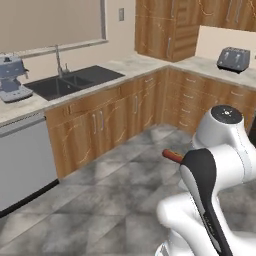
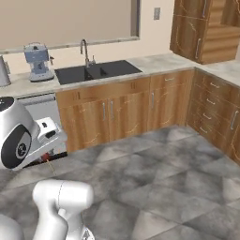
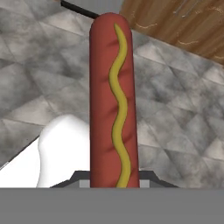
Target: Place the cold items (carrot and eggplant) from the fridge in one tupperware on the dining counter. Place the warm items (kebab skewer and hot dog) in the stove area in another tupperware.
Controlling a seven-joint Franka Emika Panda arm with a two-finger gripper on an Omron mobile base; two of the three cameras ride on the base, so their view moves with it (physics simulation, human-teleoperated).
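Note:
A hot dog (image 3: 113, 100), red-brown with a wavy line of yellow mustard, rises lengthwise up the middle of the hand view. My gripper (image 3: 114, 178) is shut on its lower end, and the dark fingertips (image 3: 148, 175) just show on either side of it. In the left base view one end of the hot dog (image 1: 172, 156) pokes out to the left from behind my arm, held above the grey tiled floor. The carrot, eggplant, kebab skewer and tupperware are out of view.
A counter with a dark sink (image 1: 70, 82) and faucet runs along the far wall over wooden cabinets (image 1: 120, 117). A coffee machine (image 1: 12, 77) stands to its left above a dishwasher (image 1: 25, 160). A toaster (image 1: 233, 59) sits on the right counter. Grey tiled floor (image 2: 154, 178) lies open ahead.

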